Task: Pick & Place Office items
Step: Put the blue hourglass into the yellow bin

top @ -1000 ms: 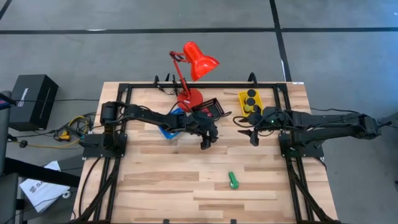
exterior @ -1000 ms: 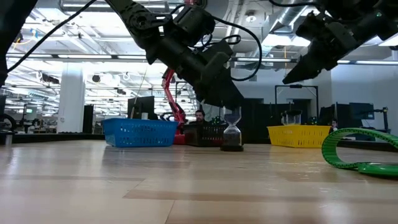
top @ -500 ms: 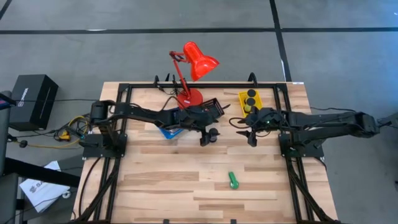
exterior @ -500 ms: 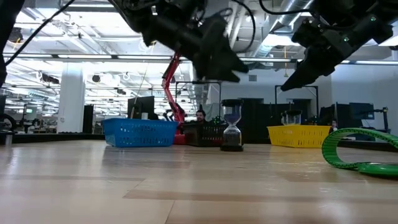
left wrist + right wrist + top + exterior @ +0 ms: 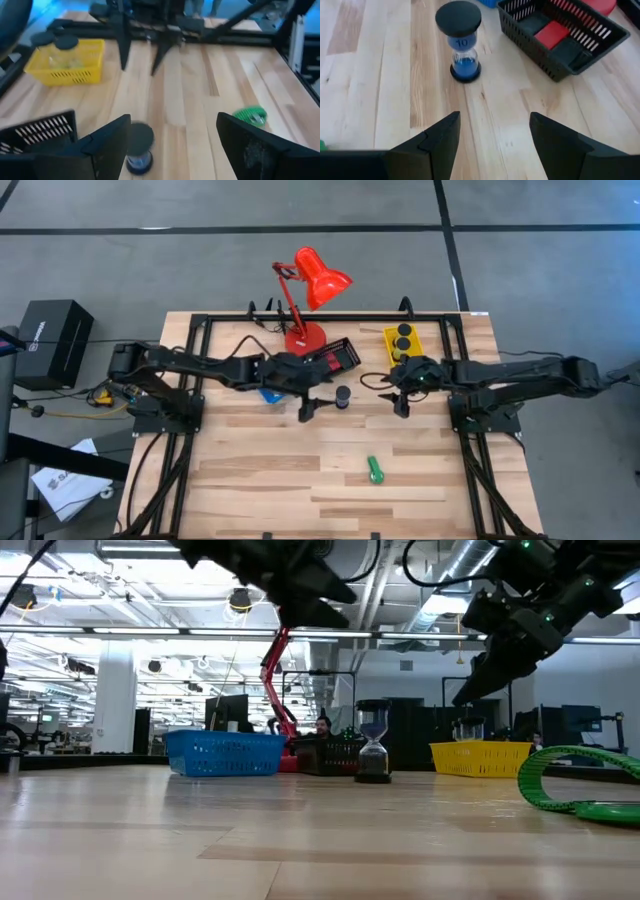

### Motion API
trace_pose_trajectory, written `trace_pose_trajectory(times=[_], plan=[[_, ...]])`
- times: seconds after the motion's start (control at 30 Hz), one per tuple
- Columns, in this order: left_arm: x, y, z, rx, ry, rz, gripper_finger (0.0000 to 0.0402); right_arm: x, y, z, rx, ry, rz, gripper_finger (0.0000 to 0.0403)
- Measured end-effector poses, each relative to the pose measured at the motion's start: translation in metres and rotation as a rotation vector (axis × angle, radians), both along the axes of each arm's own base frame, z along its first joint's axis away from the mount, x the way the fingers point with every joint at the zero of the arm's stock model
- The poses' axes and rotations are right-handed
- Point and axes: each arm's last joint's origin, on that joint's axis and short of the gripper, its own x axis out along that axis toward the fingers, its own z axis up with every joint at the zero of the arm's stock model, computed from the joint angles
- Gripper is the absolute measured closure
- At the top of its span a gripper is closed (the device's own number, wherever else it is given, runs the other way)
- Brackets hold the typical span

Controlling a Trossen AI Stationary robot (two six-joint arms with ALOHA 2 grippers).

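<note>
Standing upright on the pale wooden table (image 5: 300, 470), just past its centre toward twelve o'clock, the small sand timer with black round caps and blue sand (image 5: 342, 396) touches neither gripper. The left gripper (image 5: 306, 412) hangs in the air at the timer's nine o'clock, just beside it; its fingers (image 5: 102, 145) are spread wide with nothing between them. The right gripper (image 5: 398, 400) hovers at the timer's three o'clock, a little farther off, its fingers (image 5: 432, 142) likewise spread and empty, pointing toward the timer. The black slatted plastic basket (image 5: 336, 356) sits at the timer's eleven o'clock, close by, with a red block (image 5: 551, 35) inside it. The yellow plastic basket (image 5: 400, 343) stands at the timer's two o'clock, holding sand timers with black round caps (image 5: 403, 331). The green ridged loop (image 5: 374, 470) lies at the timer's five o'clock, well apart, alone on the boards. The blue basket (image 5: 225, 753) rests beneath the left arm.
</note>
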Motion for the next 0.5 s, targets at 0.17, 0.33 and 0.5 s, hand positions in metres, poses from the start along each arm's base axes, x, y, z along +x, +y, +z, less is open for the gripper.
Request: trace_pose_trajectory(times=[0.17, 0.33, 0.5], plan=[[-0.024, -0.001, -0.011, 0.003, 0.023, 0.005, 0.0116, 0.005, -0.001, -0.001, -0.003, -0.024, 0.000, 0.0172], [-0.045, 0.003, -0.015, 0.038, 0.017, 0.042, 0.0117, 0.009, -0.001, -0.003, -0.004, -0.026, 0.001, 0.0172], [-0.058, 0.003, -0.017, 0.024, 0.005, 0.076, 0.0117, 0.012, -0.002, -0.007, -0.003, -0.011, 0.002, 0.0172]])
